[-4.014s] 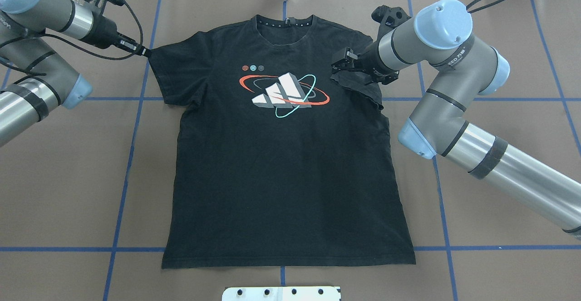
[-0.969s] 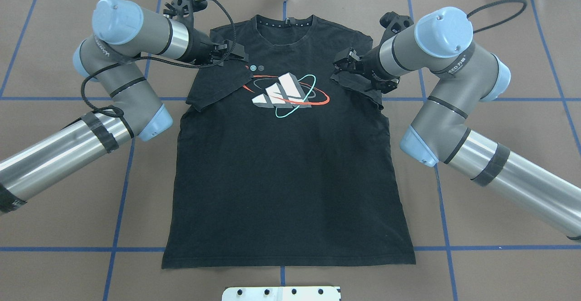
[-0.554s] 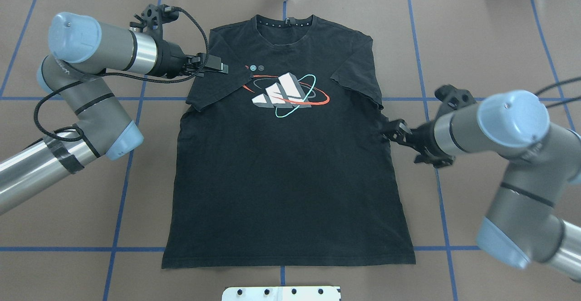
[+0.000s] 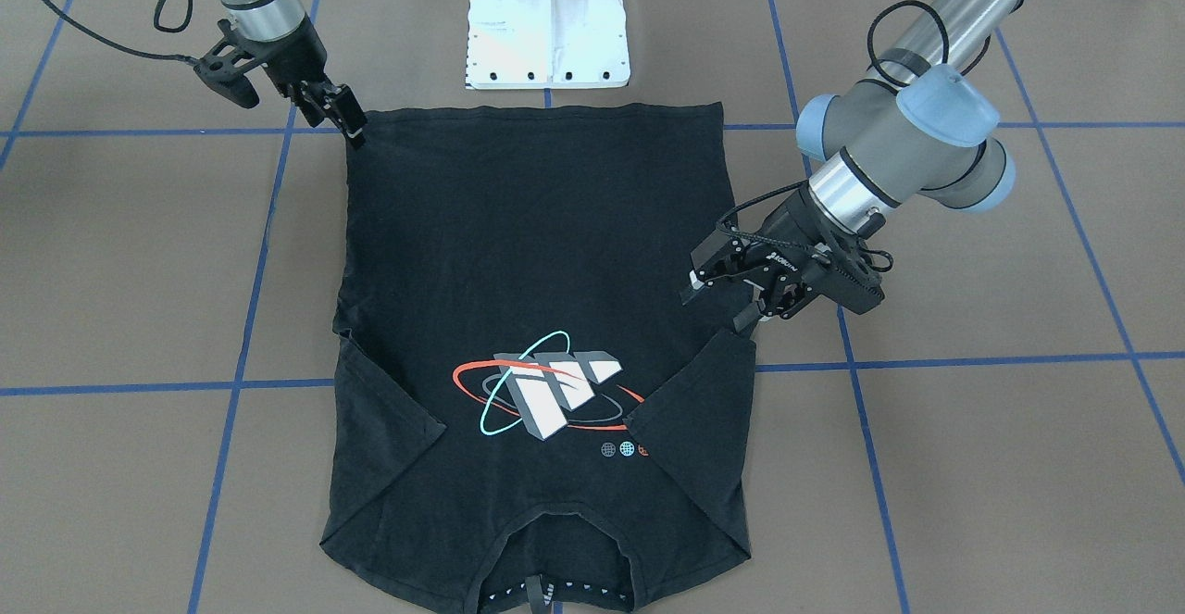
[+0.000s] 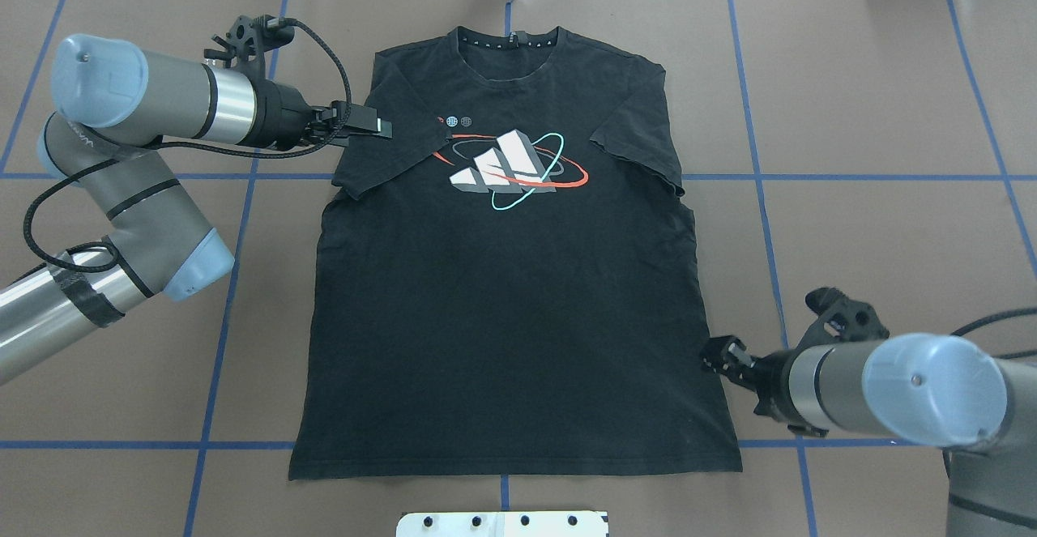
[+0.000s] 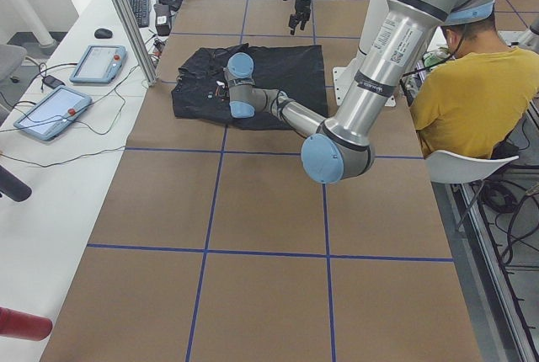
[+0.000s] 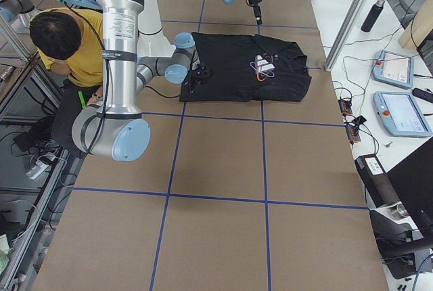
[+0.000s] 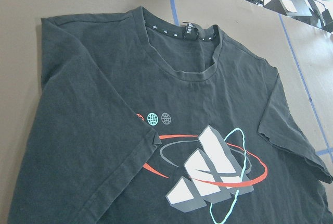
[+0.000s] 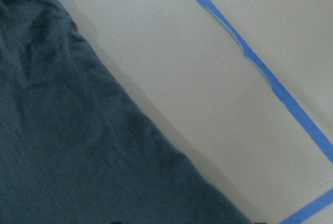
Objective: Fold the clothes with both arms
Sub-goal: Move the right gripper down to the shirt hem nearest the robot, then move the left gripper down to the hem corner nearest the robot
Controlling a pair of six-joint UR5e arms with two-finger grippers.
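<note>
Sleeves point(image 5: 385, 156) folded; next, grip T-shirt point(image 5: 502, 318) hem | my left end effector point(image 4: 715, 306) wide, empty | right end effector point(image 5: 717, 356): cannot tell, 5 o'clock

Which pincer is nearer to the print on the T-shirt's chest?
Left. The left pincer hangs over the folded-in sleeve beside the print; the right pincer sits at the T-shirt's side edge near the hem.

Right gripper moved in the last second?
Yes. The right gripper left the T-shirt sleeve and went toward the robot, down the shirt's side, nearly to the hem.
</note>
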